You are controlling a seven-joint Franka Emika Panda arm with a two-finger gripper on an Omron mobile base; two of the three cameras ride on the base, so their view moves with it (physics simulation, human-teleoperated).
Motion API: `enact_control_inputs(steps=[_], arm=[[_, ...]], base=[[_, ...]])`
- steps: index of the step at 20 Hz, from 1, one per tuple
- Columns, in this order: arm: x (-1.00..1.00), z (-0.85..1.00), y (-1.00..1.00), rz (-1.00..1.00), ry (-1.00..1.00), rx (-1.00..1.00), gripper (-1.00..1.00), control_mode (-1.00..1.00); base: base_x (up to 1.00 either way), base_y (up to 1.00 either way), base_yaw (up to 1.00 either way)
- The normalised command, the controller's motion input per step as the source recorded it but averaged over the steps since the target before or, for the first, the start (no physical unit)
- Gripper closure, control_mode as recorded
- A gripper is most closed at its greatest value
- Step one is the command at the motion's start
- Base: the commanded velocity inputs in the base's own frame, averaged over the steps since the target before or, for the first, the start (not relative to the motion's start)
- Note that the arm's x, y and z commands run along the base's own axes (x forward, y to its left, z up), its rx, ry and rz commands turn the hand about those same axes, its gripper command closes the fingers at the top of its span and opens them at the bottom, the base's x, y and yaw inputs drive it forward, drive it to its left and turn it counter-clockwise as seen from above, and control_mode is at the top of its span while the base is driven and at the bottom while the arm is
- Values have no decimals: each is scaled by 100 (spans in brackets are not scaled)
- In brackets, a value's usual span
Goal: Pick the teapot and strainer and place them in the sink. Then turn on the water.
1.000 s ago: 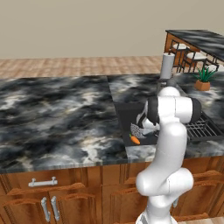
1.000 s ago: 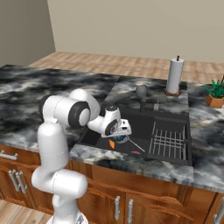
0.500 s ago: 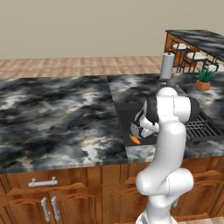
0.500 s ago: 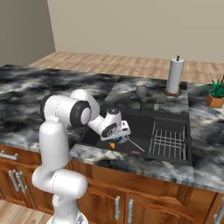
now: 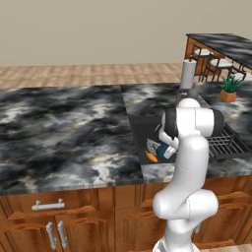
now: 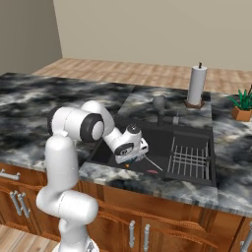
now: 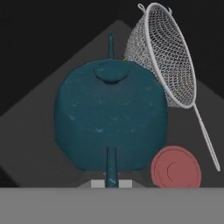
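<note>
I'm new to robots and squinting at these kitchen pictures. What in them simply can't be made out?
- Pincer: in the right base view the white hand hides its fingertips; whether it holds the teapot is unclear.
- Strainer: the teapot covers part of its bowl in the hand view; tiny in the left base view.
- Sink: the arm blocks much of it in the left base view.
- Water: no stream discernible.

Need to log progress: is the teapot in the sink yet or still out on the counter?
In. The teapot is down inside the black sink, beside the strainer.
</note>
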Motion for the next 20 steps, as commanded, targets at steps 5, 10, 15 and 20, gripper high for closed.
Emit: enact_control_inputs(steps=[5,10,15,20], arm=[[0,-10,0,10,6,0,100,-100],[0,-7,0,8,7,0,100,-100],[8,-2,0,4,10,0,100,-100],[21,0,0,1,19,0,100,-100]], base=[[0,0,0],[0,0,0],[0,0,0],[0,0,0]])
